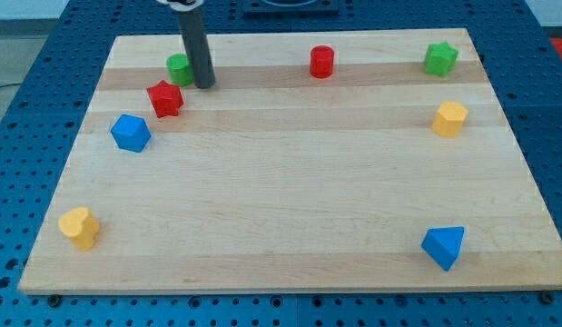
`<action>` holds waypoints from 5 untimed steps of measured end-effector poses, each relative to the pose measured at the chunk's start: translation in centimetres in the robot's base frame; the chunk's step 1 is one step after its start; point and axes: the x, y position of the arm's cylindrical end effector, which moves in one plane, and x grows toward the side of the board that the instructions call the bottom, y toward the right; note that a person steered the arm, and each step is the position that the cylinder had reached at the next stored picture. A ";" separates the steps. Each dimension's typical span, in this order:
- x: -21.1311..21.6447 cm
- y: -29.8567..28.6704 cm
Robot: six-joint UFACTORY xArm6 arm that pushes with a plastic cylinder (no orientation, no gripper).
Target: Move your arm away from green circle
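Near the far left corner of the board: my tip [204, 85] just beside the green circle [178, 67].

The rod carries no jaws and grasps nothing; its end rests on the wood at the circle's right edge, touching or nearly so. The red star [164, 98] lies just below-left, the blue block [130, 133] beyond it. Risk: withdrawing leftward or toward the near edge would likely drag the circle or strike the star; the open board to the right looks safer.
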 end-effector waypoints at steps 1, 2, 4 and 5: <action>-2.2 -2.8; -3.3 -3.1; -2.6 0.2; -2.1 2.5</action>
